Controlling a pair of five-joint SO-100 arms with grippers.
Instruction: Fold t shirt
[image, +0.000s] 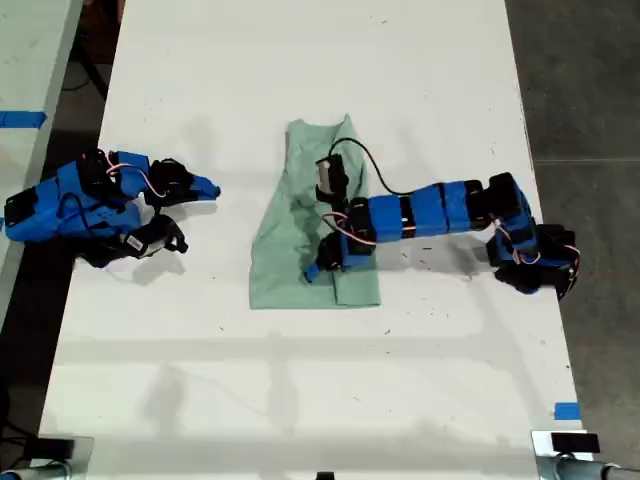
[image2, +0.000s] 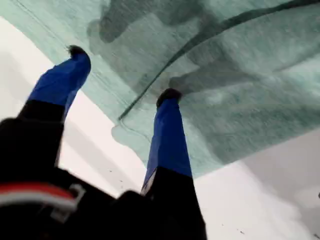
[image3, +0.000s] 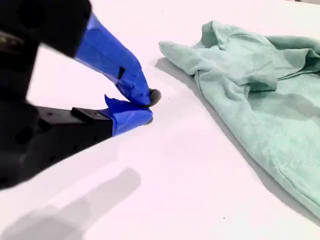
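Observation:
The pale mint-green t shirt (image: 285, 245) lies flat in the middle of the white table (image: 300, 380), narrow end away from the camera, with one side layer folded over along a straight edge. My first gripper (image: 320, 260) reaches in from the exterior view's right and hovers open over the shirt's wide end; its blue fingers (image2: 167, 135) straddle a fabric edge of the t shirt (image2: 240, 75), nothing between them. My second gripper (image: 210, 189) hovers shut above bare table at the exterior view's left, tips together (image3: 146, 106), apart from the t shirt (image3: 250, 100).
A strip of blue tape (image: 567, 410) marks the table's near corner at the exterior view's right. A second table with blue tape (image: 20, 119) stands at the exterior view's left. Dark floor (image: 590, 100) borders the table on the exterior view's right.

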